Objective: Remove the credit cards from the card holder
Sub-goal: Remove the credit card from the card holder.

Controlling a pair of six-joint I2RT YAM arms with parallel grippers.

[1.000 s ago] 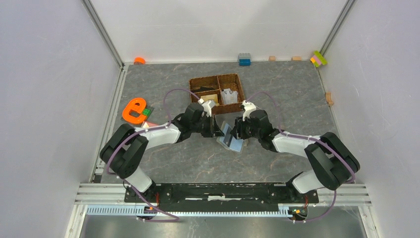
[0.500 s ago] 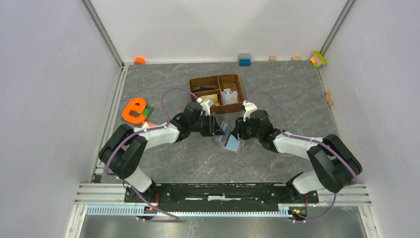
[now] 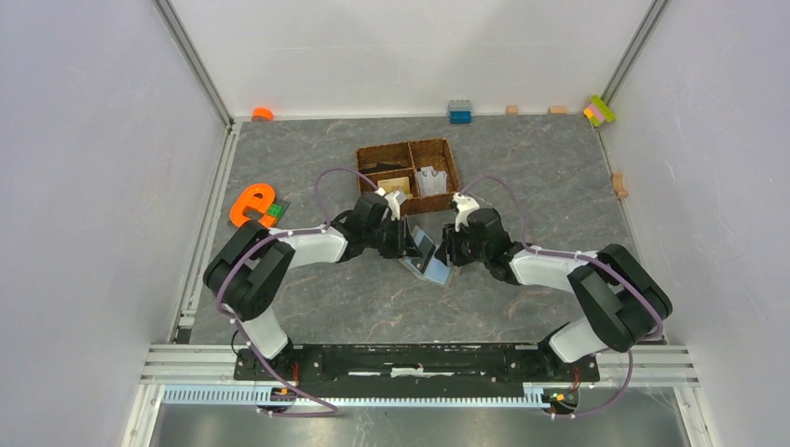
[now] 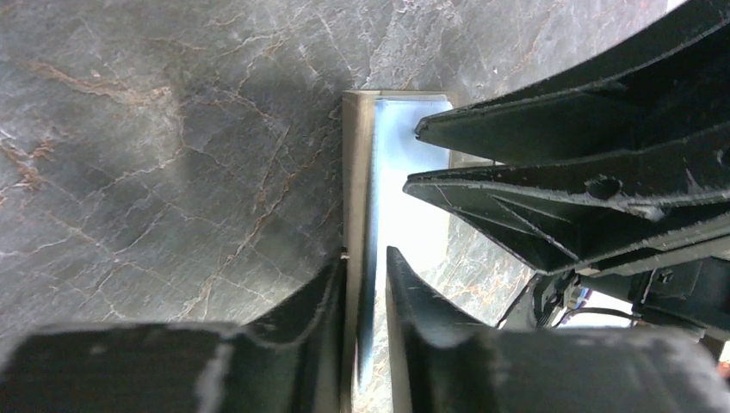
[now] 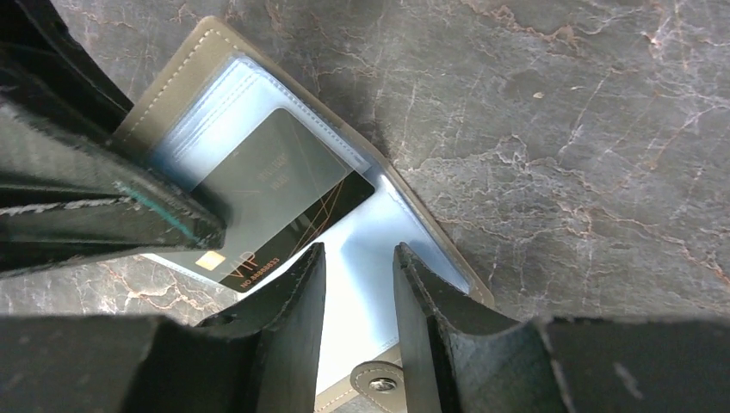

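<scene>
The card holder (image 3: 438, 271) lies open on the table between my two grippers, grey-olive outside and light blue inside. My left gripper (image 3: 413, 244) is closing on the edge of one raised flap (image 4: 354, 172), seen edge-on in the left wrist view between its jaws (image 4: 366, 275). My right gripper (image 5: 360, 254) is open over the light-blue inside face (image 5: 366, 292), with nothing between its fingers. A dark credit card (image 5: 275, 202) marked "VIP" with a gold chip sits partly under a clear sleeve, just left of the right gripper. The snap tab (image 5: 375, 379) shows below.
A brown woven divided basket (image 3: 363, 155) stands just behind the grippers. An orange letter shape (image 3: 251, 207) lies at the left. A blue block (image 3: 459, 112) and small coloured blocks (image 3: 600, 110) lie along the back wall. The left gripper's fingers (image 5: 95, 206) crowd the right wrist view.
Both grippers and the card holder are about where they were. The left arm's elbow has swung inward. The left gripper is about to close on the flap.
</scene>
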